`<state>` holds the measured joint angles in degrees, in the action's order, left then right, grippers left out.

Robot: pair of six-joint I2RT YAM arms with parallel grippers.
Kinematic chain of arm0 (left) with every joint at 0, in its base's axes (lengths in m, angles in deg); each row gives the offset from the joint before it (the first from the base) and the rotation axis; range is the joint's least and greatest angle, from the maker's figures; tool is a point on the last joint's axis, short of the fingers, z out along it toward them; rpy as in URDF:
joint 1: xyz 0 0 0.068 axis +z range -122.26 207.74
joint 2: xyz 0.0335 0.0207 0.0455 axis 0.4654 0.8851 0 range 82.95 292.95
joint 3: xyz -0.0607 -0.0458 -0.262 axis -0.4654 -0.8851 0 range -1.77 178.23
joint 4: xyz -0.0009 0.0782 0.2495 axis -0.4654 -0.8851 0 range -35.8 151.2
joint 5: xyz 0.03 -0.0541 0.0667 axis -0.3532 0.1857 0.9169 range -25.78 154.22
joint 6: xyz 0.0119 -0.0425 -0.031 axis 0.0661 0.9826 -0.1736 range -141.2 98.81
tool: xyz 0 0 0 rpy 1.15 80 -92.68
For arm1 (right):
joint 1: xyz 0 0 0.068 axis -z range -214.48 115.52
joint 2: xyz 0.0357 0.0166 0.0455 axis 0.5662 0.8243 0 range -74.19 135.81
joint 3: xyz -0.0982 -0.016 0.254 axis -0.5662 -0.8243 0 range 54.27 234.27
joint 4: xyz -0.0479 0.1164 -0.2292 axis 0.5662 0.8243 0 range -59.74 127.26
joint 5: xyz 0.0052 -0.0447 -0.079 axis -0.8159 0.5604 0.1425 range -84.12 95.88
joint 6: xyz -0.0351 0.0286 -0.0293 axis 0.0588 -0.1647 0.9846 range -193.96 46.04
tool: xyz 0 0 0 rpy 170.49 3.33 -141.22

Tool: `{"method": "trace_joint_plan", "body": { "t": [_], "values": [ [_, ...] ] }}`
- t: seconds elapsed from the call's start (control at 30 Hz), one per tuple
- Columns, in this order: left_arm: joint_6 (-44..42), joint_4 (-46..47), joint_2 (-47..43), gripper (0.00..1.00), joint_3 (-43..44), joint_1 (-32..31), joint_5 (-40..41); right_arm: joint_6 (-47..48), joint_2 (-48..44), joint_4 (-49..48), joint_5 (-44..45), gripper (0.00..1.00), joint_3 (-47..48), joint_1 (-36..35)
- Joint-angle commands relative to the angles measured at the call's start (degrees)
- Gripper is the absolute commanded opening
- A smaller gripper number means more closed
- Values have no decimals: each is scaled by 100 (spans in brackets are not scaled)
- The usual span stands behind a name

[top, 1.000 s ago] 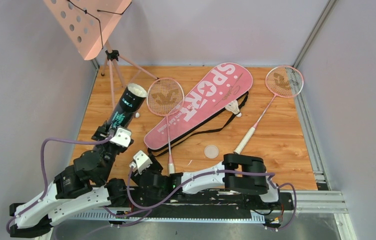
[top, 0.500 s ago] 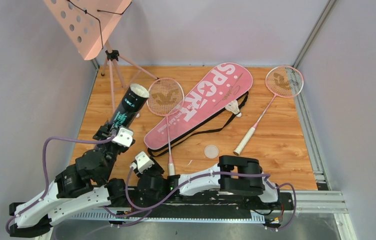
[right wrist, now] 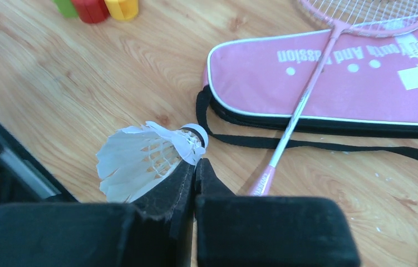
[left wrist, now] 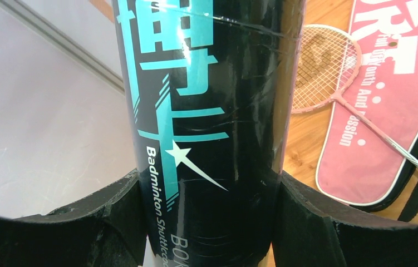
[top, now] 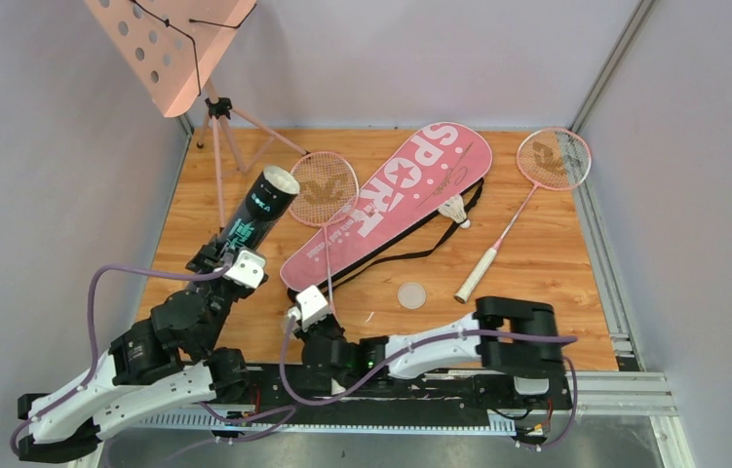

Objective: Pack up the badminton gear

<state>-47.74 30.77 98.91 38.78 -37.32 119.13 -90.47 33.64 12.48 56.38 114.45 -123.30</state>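
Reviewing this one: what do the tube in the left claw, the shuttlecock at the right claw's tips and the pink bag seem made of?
The tube: glossy black wrap, probably laminated card or plastic; sharp glare and fine creases. The shuttlecock: white feathers, apparently real; separate vanes and quills show. The pink bag: smooth matte synthetic fabric or vinyl, judging by white piping and printed lettering.

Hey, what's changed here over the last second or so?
The right gripper shifted rightward toward the racket bag and closed, apparently pinching a shuttlecock by its feathers. The left gripper, still clamped on the black tube, shifted only slightly rightward. The racket bag and the far-right racket stayed put.
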Motion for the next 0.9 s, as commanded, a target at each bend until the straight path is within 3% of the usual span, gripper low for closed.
{"method": "trace_joint_plan", "body": {
  "t": [0.0, 0.3, 0.57, 0.87],
  "values": [
    [-147, 313, 66, 43, -29, 19, -451, -323, -1301, -662, -473, 0, -490, 109],
    [-299, 343, 241, 45, -61, 15, -1485, -908, -3354, 458, -621, 0, -1432, 826],
    [-555, 267, 770, 48, 101, 17, -3315, -1179, -6599, 1386, -1209, 0, -2469, 1541],
    [-882, -270, 1262, 47, 415, 19, -4299, -1213, -9490, 2158, -2212, 0, -2816, 1587]
  ]
}}
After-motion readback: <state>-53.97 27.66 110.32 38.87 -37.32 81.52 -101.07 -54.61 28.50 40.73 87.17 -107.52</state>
